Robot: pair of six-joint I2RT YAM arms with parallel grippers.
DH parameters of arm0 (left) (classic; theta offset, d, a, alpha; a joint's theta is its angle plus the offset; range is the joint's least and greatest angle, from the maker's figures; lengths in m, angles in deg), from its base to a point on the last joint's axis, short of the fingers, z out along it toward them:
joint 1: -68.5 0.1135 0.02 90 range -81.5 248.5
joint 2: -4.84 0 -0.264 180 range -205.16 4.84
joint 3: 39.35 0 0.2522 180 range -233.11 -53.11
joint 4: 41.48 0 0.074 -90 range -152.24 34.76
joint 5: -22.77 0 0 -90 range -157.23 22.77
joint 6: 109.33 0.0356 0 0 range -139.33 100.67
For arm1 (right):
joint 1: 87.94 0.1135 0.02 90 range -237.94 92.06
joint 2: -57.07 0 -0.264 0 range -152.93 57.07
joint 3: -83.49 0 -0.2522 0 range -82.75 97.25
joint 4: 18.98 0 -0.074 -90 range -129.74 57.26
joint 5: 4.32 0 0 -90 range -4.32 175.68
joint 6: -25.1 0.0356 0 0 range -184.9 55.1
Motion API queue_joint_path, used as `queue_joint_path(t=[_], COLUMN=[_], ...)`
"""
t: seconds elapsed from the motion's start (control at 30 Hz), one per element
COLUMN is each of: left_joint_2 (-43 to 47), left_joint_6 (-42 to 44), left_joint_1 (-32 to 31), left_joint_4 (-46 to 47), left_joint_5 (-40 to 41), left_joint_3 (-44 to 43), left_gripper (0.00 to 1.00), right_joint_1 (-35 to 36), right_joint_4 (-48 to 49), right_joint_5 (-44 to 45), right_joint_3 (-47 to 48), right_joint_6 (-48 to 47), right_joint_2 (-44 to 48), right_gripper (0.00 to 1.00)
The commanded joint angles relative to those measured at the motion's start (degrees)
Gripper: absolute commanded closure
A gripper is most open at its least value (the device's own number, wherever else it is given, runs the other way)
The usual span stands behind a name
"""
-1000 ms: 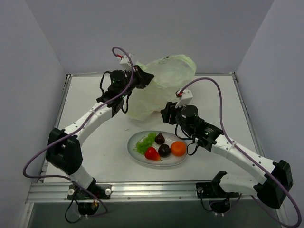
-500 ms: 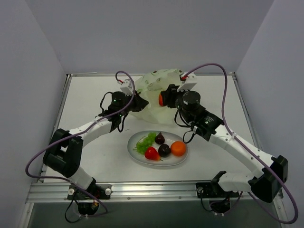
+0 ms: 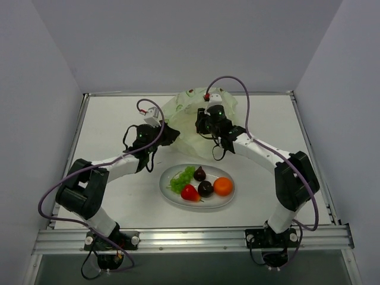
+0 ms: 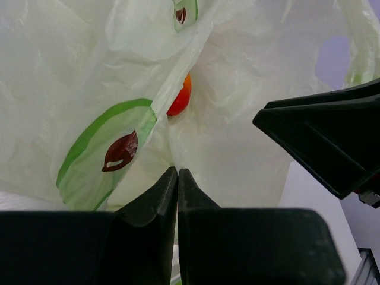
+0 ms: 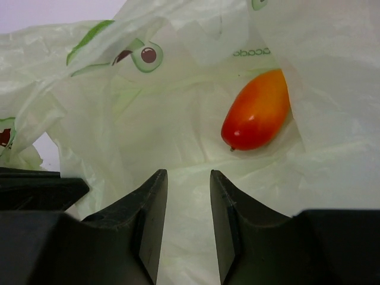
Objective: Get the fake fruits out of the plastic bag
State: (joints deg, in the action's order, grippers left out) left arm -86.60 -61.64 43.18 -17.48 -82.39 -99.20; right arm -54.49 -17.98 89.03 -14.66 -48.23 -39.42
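Bag: plastic bag [image 3: 184,113] lies slumped at the back of the worktop [image 3: 136,205], between the two wrists. It is thin, crinkled film, so judged limp, almost weightless and easy to tear.
Fruit left in: orange-red oval [image 5: 256,110] lies in a fold inside the bag, with a flap of film overlapping one end. It looks glossy, hard and light, and would likely squirt out of a shallow pinch.
Fruit out: grape bunch [image 3: 181,178], two maroon balls [image 3: 200,173], orange [image 3: 223,186] and red strawberry-like piece [image 3: 189,192] rest on the plate [image 3: 219,200], near the bag's front.
Left fingers [image 4: 169,181]: pressed together at a bag fold. Film seems caught between them, but the tips hide the contact.
Right fingers [image 5: 155,190]: slightly spread with nothing between them, pointing into the bag just below the oval.
Hold: take the oval across its short waist, with a wider spread and clear of the film. Restrain the bag at a gathered fold, not a single layer.
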Motion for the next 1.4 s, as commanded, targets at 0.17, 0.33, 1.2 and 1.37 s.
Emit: queue_joint_path(t=[0.17, 0.33, 1.2, 1.37], left_joint_2=[-2.42, -3.84, -4.54, -5.24], left_joint_6=[-2.08, -2.7, -5.42, -6.91], left_joint_1=[1.06, 1.5, 2.91, 2.91], left_joint_4=[9.35, 12.51, 15.15, 14.98], left_joint_5=[-1.98, -3.91, -6.2, -4.8], left_joint_3=[-0.67, 0.38, 0.65, -0.41], left_gripper=[0.98, 0.98, 0.98, 0.98], right_joint_1=[-0.76, -0.84, -3.83, -3.66], right_joint_4=[3.87, 4.92, -3.36, 2.1], right_joint_5=[9.02, 17.29, 18.71, 10.03], right_joint_3=[4.41, 7.92, 27.89, 18.68], right_joint_6=[7.85, 12.86, 7.15, 6.1], right_joint_2=[-8.44, -14.6, -31.76, -20.62], right_gripper=[0.55, 0.37, 0.62, 0.69])
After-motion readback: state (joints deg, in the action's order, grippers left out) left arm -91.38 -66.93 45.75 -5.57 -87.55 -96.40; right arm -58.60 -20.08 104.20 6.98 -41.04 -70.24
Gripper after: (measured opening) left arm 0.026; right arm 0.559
